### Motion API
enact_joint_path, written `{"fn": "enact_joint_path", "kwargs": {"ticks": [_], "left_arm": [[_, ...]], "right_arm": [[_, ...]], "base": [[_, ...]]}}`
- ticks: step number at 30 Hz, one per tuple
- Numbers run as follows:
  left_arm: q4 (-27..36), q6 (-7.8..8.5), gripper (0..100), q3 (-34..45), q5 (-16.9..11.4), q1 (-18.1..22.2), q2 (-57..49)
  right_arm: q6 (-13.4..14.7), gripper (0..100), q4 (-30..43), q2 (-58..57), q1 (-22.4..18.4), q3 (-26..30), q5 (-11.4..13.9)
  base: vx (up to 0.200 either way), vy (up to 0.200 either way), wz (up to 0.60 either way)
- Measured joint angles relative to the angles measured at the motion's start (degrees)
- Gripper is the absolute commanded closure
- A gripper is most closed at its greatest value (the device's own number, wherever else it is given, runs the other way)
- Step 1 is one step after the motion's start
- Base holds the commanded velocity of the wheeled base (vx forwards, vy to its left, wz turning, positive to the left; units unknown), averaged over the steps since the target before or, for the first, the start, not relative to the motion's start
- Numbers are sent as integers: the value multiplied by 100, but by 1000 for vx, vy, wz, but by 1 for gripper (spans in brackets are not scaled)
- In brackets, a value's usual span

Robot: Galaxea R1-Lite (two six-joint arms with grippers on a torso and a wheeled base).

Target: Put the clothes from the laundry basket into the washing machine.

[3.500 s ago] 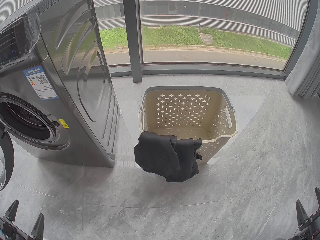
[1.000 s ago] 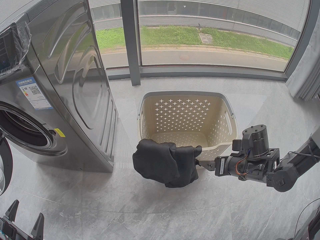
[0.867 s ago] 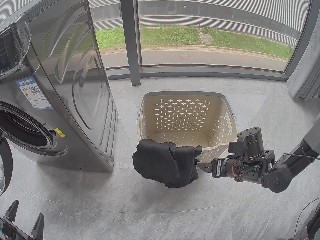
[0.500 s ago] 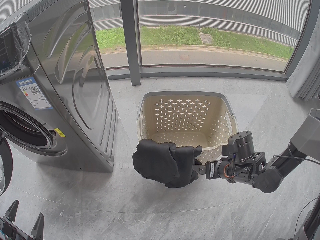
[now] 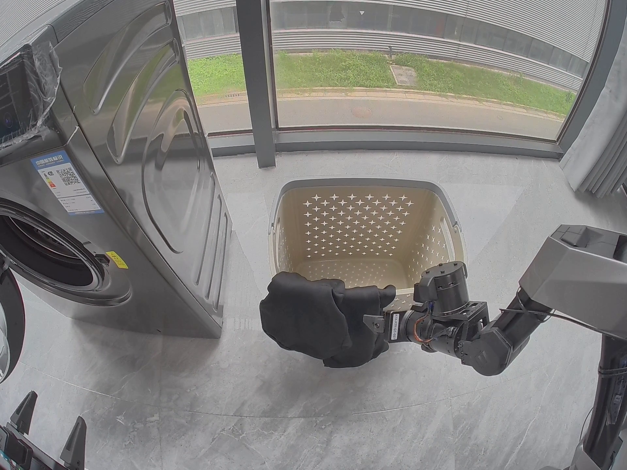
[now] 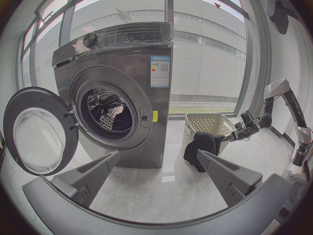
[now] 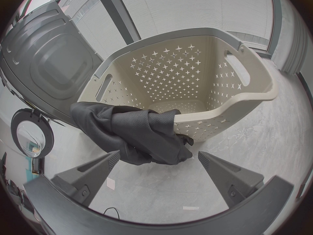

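The black fabric garment (image 5: pixel 320 318) hangs over the near rim of the cream perforated plastic laundry basket (image 5: pixel 359 230). The right end effector (image 7: pixel 158 154), jaws wide, sits at the garment's edge. The left end effector (image 6: pixel 156 154) is also wide.

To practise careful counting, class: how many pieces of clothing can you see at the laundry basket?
1: a black garment draped over the laundry basket's near rim, hanging outside. Its folds could hide a second piece.
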Motion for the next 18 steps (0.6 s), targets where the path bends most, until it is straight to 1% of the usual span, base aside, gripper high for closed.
{"fn": "enact_joint_path", "kwargs": {"ticks": [10, 18], "left_arm": [[0, -29, 0, 0, 2, 0, 0], [0, -38, 0, 0, 0, 0, 0]], "right_arm": [[-274, 0, -49, 542, -28, -560, 2], [-318, 0, -191, 861, -26, -929, 9]], "base": [[0, 0, 0], [0, 0, 0]]}}
